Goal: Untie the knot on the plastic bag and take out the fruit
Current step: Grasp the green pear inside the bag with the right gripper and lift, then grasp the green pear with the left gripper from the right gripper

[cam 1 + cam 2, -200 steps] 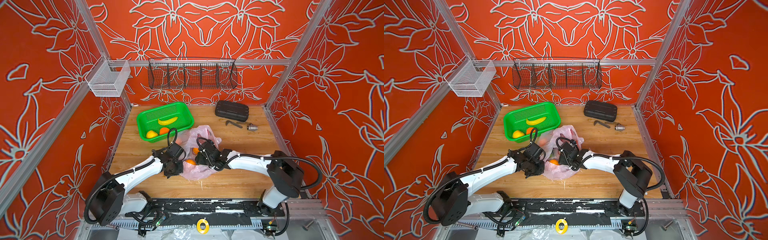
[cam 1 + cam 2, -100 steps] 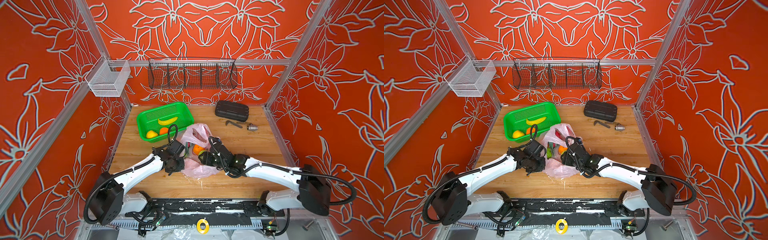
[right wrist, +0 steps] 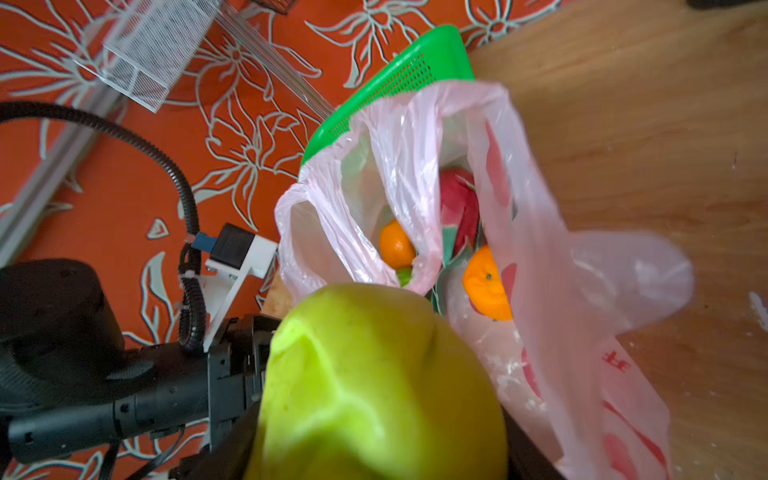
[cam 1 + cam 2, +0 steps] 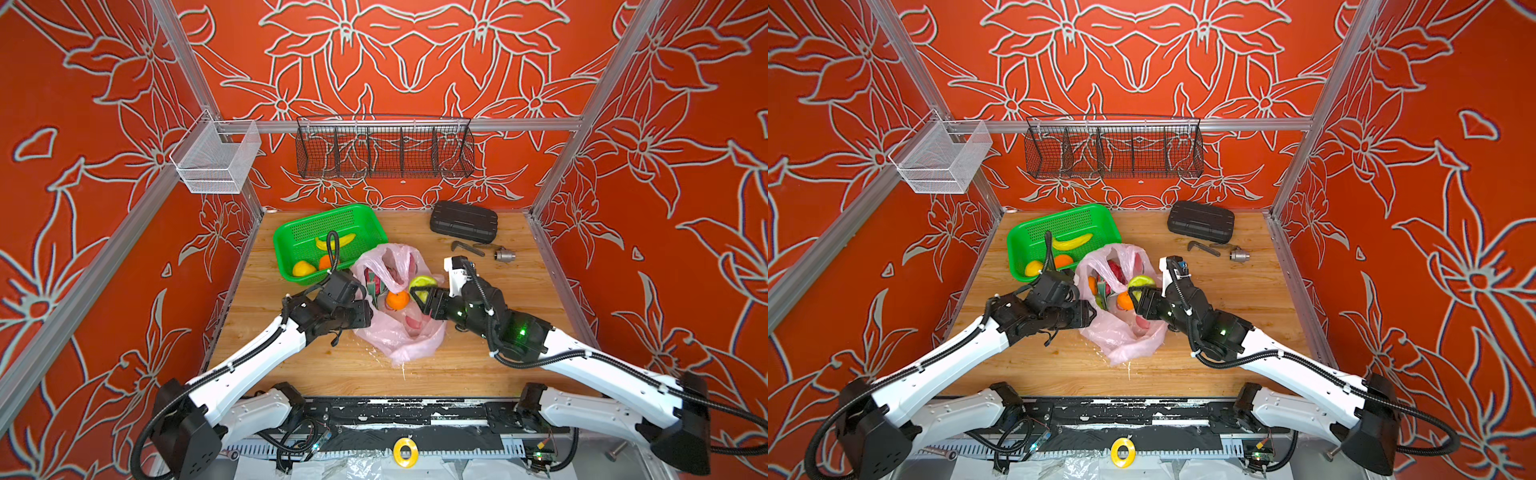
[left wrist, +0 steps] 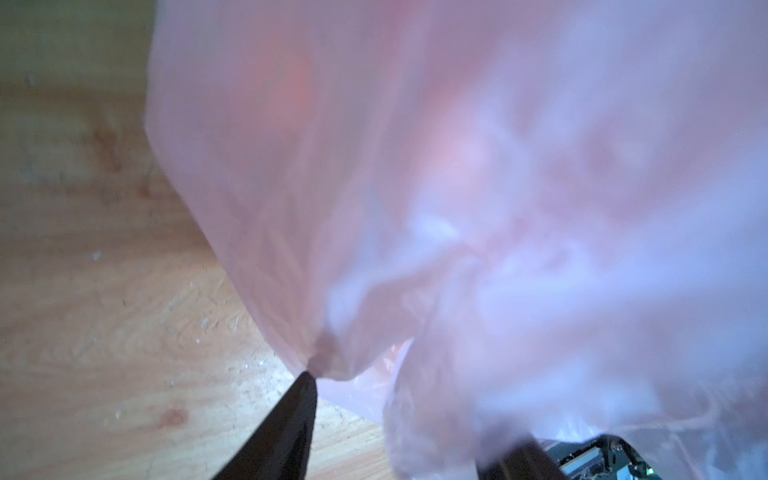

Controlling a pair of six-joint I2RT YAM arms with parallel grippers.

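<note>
Pink plastic bag (image 4: 401,338) gapes; left jaws parted at its edge, right jaws clamp green fruit (image 3: 374,374).

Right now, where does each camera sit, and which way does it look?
Both top views: high at the front, looking down on the wooden table; both white arms, the left gripper and the right gripper show.
Left wrist: on the left arm, close against the plastic bag; two dark fingers show.
Right wrist: on the right arm, looking past its held green fruit into the bag; the left arm shows.
Shared: every view shows the bag.
</note>
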